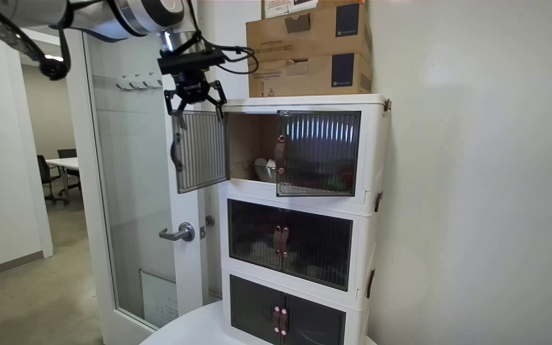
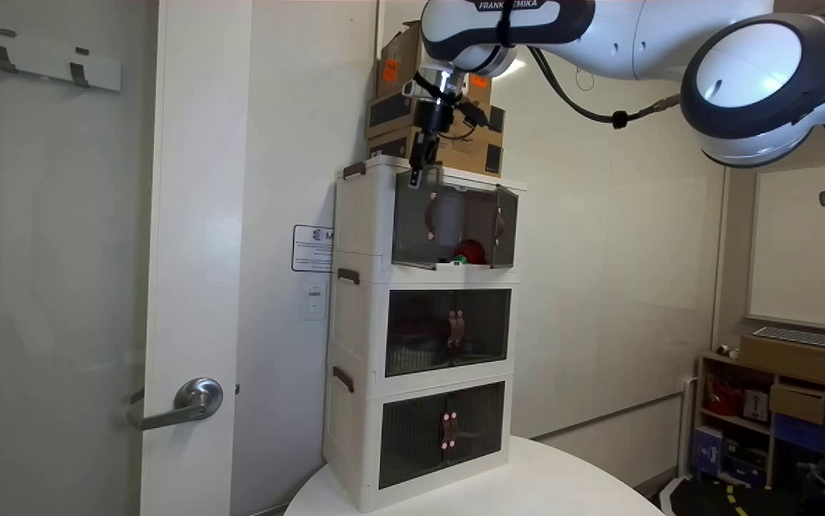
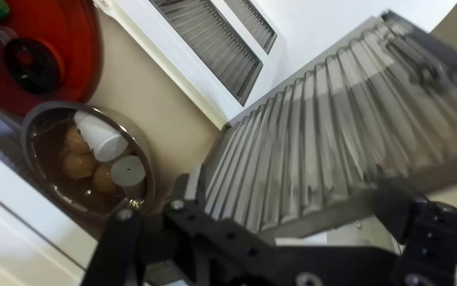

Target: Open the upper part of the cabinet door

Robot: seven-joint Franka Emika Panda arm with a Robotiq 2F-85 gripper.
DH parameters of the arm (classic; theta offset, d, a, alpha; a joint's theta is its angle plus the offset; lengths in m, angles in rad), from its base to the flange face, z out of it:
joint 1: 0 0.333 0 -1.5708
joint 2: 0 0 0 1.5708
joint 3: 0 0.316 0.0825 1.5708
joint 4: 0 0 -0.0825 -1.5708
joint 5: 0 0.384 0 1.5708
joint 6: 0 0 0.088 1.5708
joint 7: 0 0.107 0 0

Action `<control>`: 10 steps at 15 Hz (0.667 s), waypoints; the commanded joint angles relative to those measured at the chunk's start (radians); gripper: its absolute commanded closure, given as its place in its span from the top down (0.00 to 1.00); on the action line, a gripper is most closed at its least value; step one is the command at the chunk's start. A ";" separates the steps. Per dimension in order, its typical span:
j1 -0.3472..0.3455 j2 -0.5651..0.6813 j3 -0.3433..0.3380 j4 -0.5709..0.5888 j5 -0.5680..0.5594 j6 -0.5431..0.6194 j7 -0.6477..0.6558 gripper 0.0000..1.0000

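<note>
The white cabinet [image 1: 374, 153] has three stacked compartments. The upper part of its door has two smoky ribbed leaves, both standing ajar. The leaf nearer the room door [image 1: 202, 153] is swung well outward; it also shows in an exterior view [image 2: 412, 229] and fills much of the wrist view [image 3: 303, 147]. The other leaf [image 1: 321, 158] is partly open, also in an exterior view [image 2: 505, 229]. My gripper [image 1: 201, 117] is open and points down at the top edge of the swung-out leaf; it also shows in an exterior view [image 2: 419, 175] and the wrist view [image 3: 292, 194]. Contact cannot be told.
Cardboard boxes [image 1: 309, 72] stand on the cabinet top. Inside the upper compartment are a bowl [image 3: 141, 147] with white and brown items and a red thing [image 3: 81, 47]. A glass room door with a lever handle [image 1: 180, 233] stands beside the cabinet. The cabinet stands on a white table [image 2: 563, 484].
</note>
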 commanded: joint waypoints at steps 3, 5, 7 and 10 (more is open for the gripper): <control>0.035 -0.021 -0.008 -0.002 -0.013 -0.005 0.096 1.00; 0.038 -0.024 -0.009 0.004 -0.013 0.005 0.124 1.00; 0.037 -0.030 -0.008 0.008 -0.009 0.015 0.151 1.00; 0.030 -0.058 -0.007 0.008 -0.003 0.038 0.196 1.00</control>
